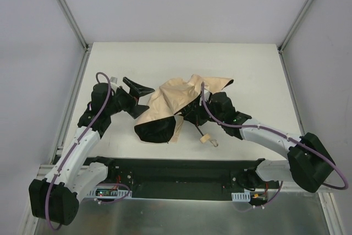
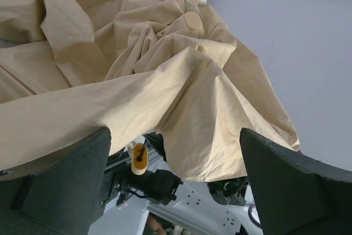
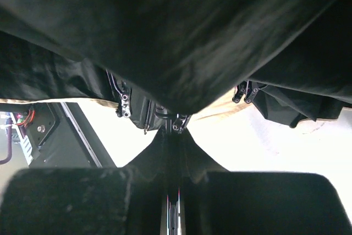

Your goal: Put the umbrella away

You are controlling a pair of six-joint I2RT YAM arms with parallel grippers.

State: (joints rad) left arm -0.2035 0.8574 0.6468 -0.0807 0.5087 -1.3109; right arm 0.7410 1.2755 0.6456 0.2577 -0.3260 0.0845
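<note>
Top external view has the umbrella lying half collapsed in the middle of the table. It is a loose heap of beige canopy with black lining turned out at its lower-left edge. Its shaft comes out from under the fabric near the centre of the frame and runs down and slightly right to the pale knob handle. The long axis is therefore a steep diagonal. The handle points at the bottom of the frame, toward the arm bases, and the crown end is buried under cloth. The fabric spreads across that line, from lower left to upper right.

Right wrist view shows the right gripper tucked beneath the lining, its two fingers drawn together with the canopy's edge at their tips.

The left gripper sits just left of the heap in the overhead frame, jaws spread wide and empty, facing right into the cloth. In its own wrist view the fingers stand in the lower corners and beige folds fill everything between and above them. The hem hangs right at the fingers, though I cannot tell whether it touches them. The knob shows under that hem, lower centre-left.

The coming move likely turns on one relation: the loose canopy lies directly right of the open left gripper, crosswise to the shaft. The left arm is both the nearer to the cloth and the only free one. It would probably reach right into the folds while the right arm steadies the canopy's edge.
</note>
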